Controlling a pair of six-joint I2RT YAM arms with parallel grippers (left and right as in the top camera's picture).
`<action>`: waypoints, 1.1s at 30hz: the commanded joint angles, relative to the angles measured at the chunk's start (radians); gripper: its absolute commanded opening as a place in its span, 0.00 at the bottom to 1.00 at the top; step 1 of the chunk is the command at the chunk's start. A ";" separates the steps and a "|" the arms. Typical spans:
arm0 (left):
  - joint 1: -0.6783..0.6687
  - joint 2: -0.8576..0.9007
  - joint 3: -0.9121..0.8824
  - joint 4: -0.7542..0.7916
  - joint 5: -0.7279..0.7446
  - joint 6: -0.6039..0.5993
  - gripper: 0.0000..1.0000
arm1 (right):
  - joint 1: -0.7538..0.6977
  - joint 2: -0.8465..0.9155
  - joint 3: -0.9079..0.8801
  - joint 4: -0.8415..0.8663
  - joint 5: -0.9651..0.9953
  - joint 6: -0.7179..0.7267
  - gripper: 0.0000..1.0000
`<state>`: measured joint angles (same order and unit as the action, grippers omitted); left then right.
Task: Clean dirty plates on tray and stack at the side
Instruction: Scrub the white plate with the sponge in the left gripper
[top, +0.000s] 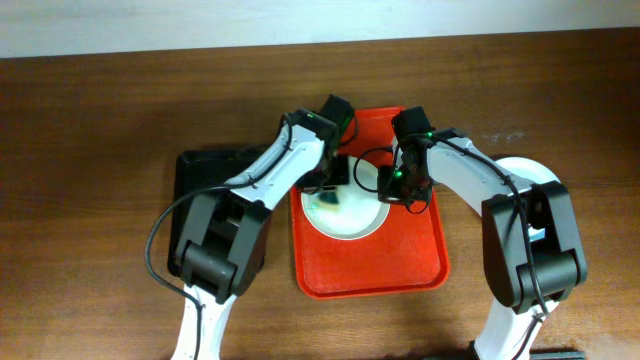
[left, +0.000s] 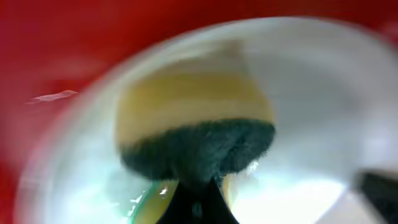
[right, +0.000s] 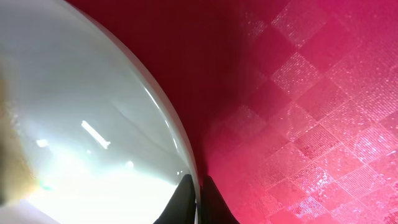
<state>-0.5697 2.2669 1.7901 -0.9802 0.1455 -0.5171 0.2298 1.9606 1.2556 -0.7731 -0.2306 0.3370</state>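
A pale plate lies in the upper half of the red tray, with a green smear on its left part. My left gripper is shut on a yellow sponge with a dark green scouring face and presses it onto the plate; its dark fingertips show at the bottom edge. My right gripper is shut on the plate's right rim, one fingertip inside the rim and the other outside over the tray.
A black tray lies left of the red one, partly under my left arm. A white plate rests on the wooden table at the right, partly beneath my right arm.
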 joint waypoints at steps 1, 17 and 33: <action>-0.090 0.103 0.010 0.037 0.286 0.011 0.00 | -0.001 0.011 -0.008 -0.008 0.059 0.010 0.04; 0.028 0.017 0.016 -0.130 -0.093 0.009 0.00 | -0.001 0.011 -0.008 -0.008 0.055 0.013 0.04; 0.030 -0.003 0.288 -0.309 -0.177 0.010 0.00 | -0.001 0.011 -0.008 -0.009 0.056 0.012 0.04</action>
<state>-0.5537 2.2852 1.9617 -1.2289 -0.0616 -0.5133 0.2298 1.9579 1.2556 -0.7742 -0.2329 0.3435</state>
